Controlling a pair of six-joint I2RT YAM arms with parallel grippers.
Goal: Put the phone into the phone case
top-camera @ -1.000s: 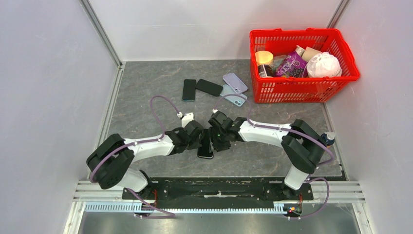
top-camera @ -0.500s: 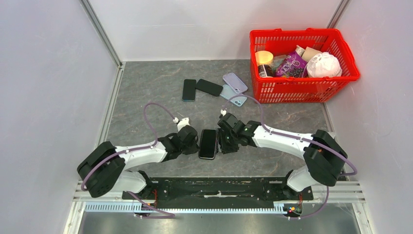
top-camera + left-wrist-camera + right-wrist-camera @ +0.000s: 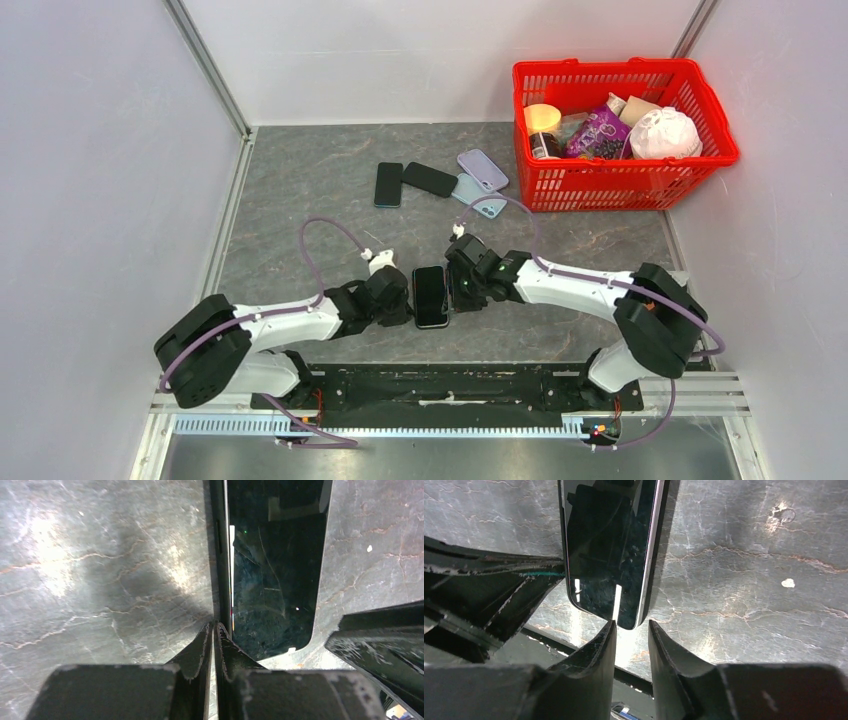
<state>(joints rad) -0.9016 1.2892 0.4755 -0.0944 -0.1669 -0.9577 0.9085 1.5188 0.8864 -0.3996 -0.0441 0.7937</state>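
Top external shows the left arm (image 3: 290,322) lying low across the grey marbled bench (image 3: 300,190) from the near left corner. The left jaws are closed, tip against tip. In the left wrist view those tips touch the left long edge of the phone (image 3: 431,296) close to one end.

The phone lies flat on the bench, dark screen up, its length pointing away from the arm bases, between the two sets of jaws.

On its right side the right jaws stand a little apart. In the right wrist view the phone's rounded end corner sits just ahead of that gap, and whether either tip touches it cannot be told. The right arm (image 3: 570,285) stretches in from the near right.

Farther back on the bench, well apart from the phone, is a loose cluster. It holds a black handset (image 3: 388,184), a second black handset (image 3: 430,179) angled against it, then a lilac case (image 3: 483,169) overlapping a pale blue case (image 3: 478,195).

Just right of them stands a red basket (image 3: 625,185). It holds a yellow-lidded jar (image 3: 543,118), a purple packet (image 3: 598,130) and a white bundle (image 3: 665,133).
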